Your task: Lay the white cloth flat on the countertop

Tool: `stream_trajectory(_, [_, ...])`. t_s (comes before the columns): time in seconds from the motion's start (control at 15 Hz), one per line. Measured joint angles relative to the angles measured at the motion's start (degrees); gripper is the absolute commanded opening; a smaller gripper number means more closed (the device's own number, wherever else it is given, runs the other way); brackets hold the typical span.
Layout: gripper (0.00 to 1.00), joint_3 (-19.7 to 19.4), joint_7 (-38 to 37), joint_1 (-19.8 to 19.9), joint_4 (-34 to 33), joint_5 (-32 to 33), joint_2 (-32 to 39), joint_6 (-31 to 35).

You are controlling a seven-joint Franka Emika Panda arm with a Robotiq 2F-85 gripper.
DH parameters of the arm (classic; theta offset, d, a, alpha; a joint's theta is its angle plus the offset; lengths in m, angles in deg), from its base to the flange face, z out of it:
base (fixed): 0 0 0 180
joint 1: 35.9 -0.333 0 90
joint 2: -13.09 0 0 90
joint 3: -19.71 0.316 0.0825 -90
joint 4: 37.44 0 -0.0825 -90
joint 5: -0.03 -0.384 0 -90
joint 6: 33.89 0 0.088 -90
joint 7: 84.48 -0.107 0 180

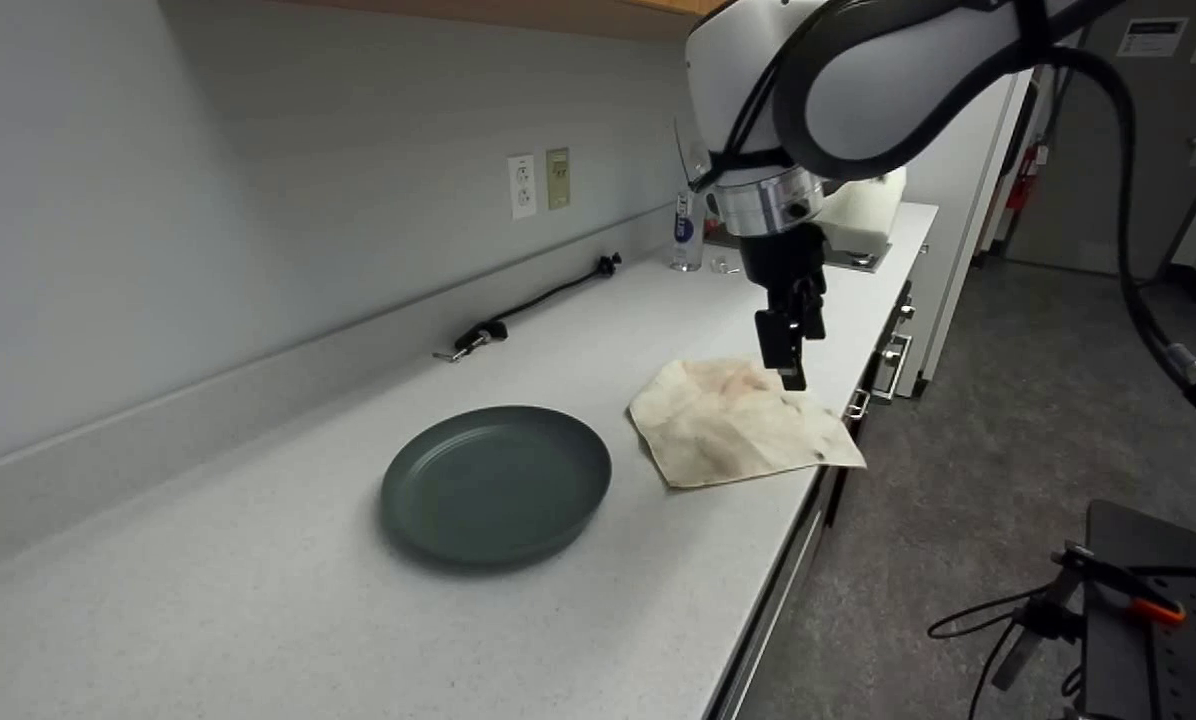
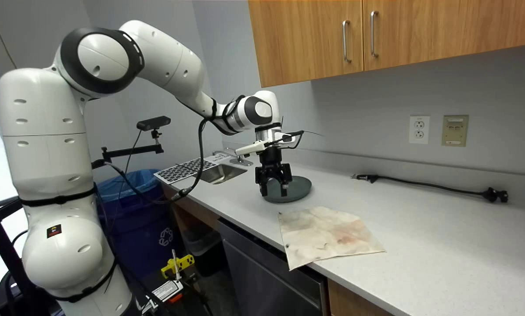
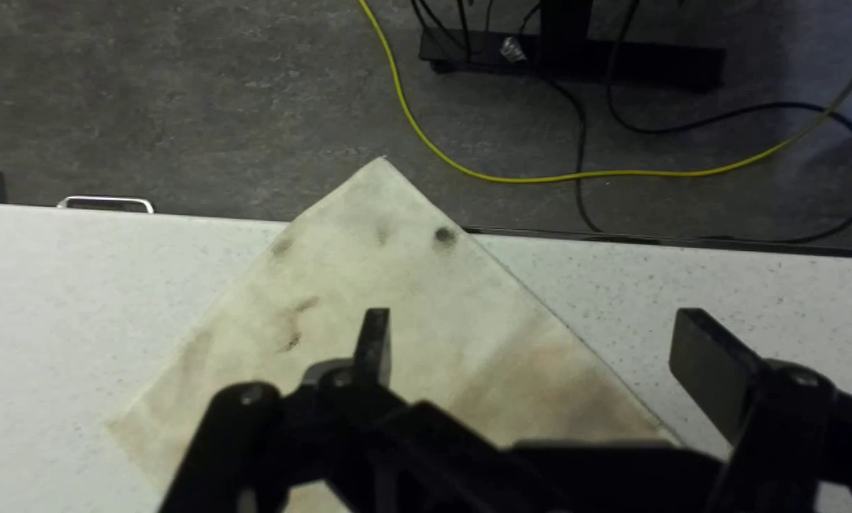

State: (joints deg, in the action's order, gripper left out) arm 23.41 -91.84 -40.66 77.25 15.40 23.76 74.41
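Note:
The white cloth (image 1: 733,430), cream with tan and dark stains, lies spread out on the countertop (image 1: 258,620). One corner of the cloth (image 2: 328,237) sticks out past the counter's front edge, as both exterior views show. Over the cloth hangs my gripper (image 1: 796,358), pointing down and apart from it. In the wrist view the jaws of the gripper (image 3: 529,335) stand wide, with nothing between them; the cloth (image 3: 390,278) shows below, partly hidden by the fingers (image 3: 714,370).
A dark grey-green plate (image 1: 498,490) sits beside the cloth. A black cable with clamp-like ends (image 2: 433,186) lies along the backsplash. Farther along stand a clear bottle (image 1: 688,235) and, in an exterior view, a sink (image 2: 223,173). Wooden cabinets (image 2: 311,39) hang above the counter.

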Motion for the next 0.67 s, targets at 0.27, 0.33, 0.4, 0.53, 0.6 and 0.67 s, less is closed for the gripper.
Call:
stream_trajectory(0.27, [1.0,0.59,-4.18,-1.12,7.04,6.13,-8.72,2.27])
stream_trajectory(0.33, [1.0,0.81,-4.97,-1.14,8.29,7.66,-10.74,2.66])
stream_trajectory(0.4, [1.0,0.95,-5.62,-1.14,9.33,8.96,-12.62,3.06])
stream_trajectory(0.53, [1.0,1.18,-6.22,-1.13,10.91,10.27,-16.19,3.53])
stream_trajectory(0.6, [1.0,1.33,-6.25,-1.13,11.5,10.43,-17.72,3.8])
stream_trajectory(0.67, [1.0,1.51,-6.26,-1.13,12.01,10.55,-19.14,4.24])
